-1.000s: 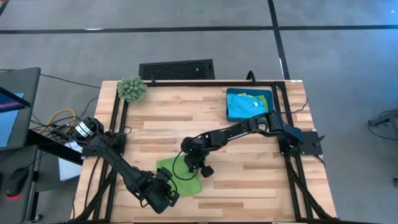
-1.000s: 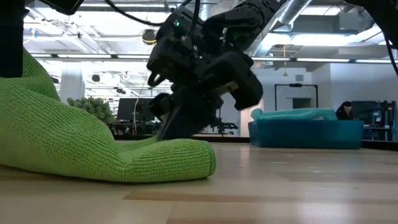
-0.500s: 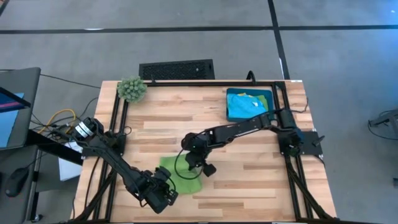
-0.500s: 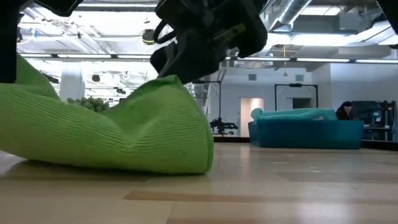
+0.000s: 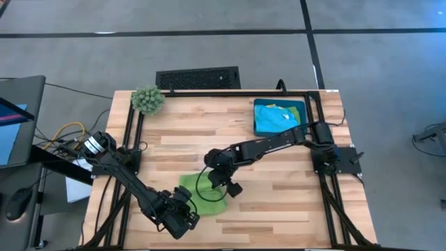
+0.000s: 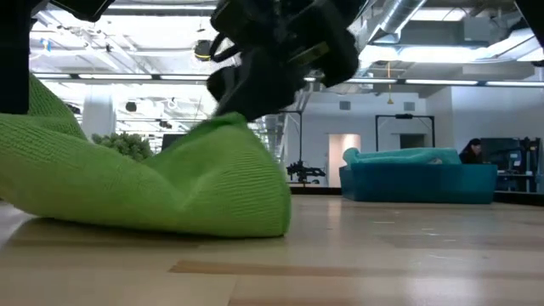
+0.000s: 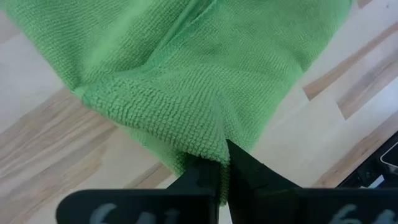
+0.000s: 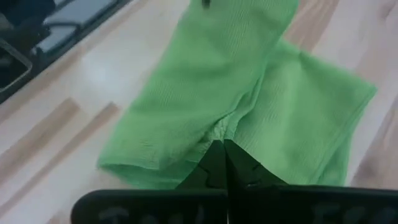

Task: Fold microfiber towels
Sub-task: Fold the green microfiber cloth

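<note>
left gripper (image 5: pixel 187 211) first: its two dark fingers (image 7: pixel 205 177) are pressed together on a pinch of the lime green microfiber towel (image 5: pixel 203 197), gripping it at the edge nearest the front of the table, towards the left. the cloth bunches into a small peak right where those fingers meet, and the weave fans out from there across the pale wooden plank tabletop (image 5: pixel 279 174). that arm reaches in from about the middle of the table's left side.

moving right, the towel itself lies on the front half of the table, a little left of centre, rumpled and partly doubled over, with one layer lying on another. from table height it shows as a soft green mound (image 6: pixel 153 187) resting on the wood, rising to a lifted point at its top.

right gripper (image 5: pixel 221 183) is at that lifted point, just over the towel's far right side, its dark fingers closed tight on a fold of the green cloth (image 8: pixel 249 106) and holding it up off the table. its arm stretches across the table from the right rear.

further right and at the back, a teal rectangular bin (image 5: pixel 260 120) sits near the right rear corner, well apart from the green towel, with light blue and yellow-green cloths (image 5: pixel 280 114) piled in it. at the back left corner, near the table's edge, sits a fuzzy round green plant ball (image 5: pixel 148 100).
</note>
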`<action>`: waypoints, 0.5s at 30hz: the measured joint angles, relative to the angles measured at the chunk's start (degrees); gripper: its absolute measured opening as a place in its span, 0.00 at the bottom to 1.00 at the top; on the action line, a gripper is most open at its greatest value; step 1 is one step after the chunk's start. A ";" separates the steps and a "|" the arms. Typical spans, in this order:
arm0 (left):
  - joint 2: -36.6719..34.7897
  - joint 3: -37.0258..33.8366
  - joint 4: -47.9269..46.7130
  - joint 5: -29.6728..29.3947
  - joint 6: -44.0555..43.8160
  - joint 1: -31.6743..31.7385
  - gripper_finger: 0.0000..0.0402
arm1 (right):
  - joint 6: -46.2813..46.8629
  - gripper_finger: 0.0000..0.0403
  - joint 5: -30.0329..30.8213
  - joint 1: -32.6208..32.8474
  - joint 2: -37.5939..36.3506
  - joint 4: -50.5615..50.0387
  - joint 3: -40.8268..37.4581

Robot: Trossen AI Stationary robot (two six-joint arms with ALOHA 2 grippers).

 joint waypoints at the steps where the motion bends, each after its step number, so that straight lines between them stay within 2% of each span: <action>1: 0.00 0.00 -0.02 0.00 0.02 0.00 0.00 | 0.00 0.01 -0.10 0.03 0.52 0.62 0.07; 5: 0.00 0.00 0.04 0.02 0.22 0.00 0.00 | 0.07 0.01 0.13 0.14 1.93 0.46 -0.13; 15: 0.00 0.00 0.11 0.44 0.24 0.02 0.00 | 0.01 0.12 -0.05 0.09 3.71 1.05 0.13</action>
